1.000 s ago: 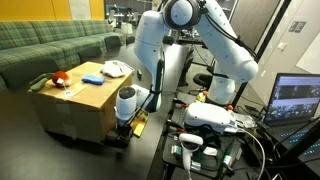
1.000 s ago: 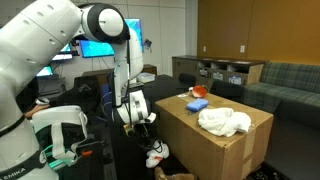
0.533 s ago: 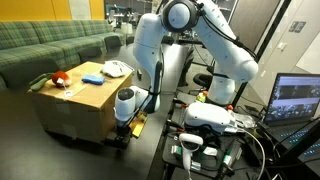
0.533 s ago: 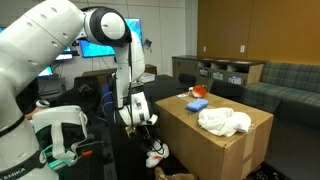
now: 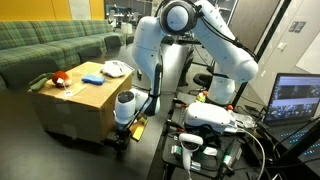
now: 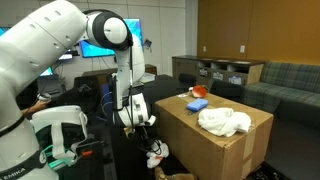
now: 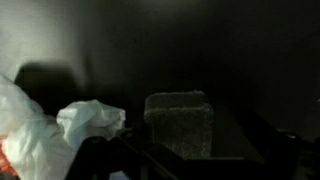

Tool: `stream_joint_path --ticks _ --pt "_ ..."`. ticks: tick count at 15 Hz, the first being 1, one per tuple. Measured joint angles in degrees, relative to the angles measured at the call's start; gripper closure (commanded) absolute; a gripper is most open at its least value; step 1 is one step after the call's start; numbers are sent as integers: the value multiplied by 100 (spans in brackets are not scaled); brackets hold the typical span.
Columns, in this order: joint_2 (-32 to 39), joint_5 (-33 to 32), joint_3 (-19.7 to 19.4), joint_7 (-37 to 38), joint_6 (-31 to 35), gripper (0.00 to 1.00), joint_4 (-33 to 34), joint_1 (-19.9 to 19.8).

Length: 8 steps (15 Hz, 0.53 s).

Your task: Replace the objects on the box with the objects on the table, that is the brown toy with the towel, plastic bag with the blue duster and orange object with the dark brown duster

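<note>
Wrist view first, and it's dim down there: a dark grey-brown block-shaped duster [image 7: 178,122], rough on its face, sits almost dead centre on the low dark surface [image 7: 250,60]. A crumpled white plastic bag, if I read it right, lies just beside it on the left. Touching or a sliver apart? Too dark to call.

The claw [image 5: 121,137] hangs low beside the brown cardboard box [image 5: 85,115], well under its top and pointed down at that surface. Only murky shapes of it show along the bottom of the wrist view, but it stands fully open. Nothing seems to be in it, but I won't swear to that.

Now, what the coming move turns on, as I judge it: the duster lies straight ahead of the claw, a touch right of centre. That makes the approach look like a plain drop, not a sideways hunt. The block looks at least as tall as wide from here, its lower end hidden by the claw, broad face toward the camera. A grip across its width would want no turn of the claw, which closes from left and right. The bag is the hazard, close enough to snag.

Up on the box, in an exterior view, a round orange object [image 5: 60,78] and a white towel [image 5: 116,68] sit on top. Those swaps look undone.
</note>
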Motion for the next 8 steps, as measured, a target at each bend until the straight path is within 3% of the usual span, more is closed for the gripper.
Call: stream_joint_path --ticks 4,6,8 --pt "-16 0 239 -1 81 44 3 -1" --pt "-16 0 303 -1 81 58 4 -1" --pt "-16 0 316 -1 80 61 4 -1"
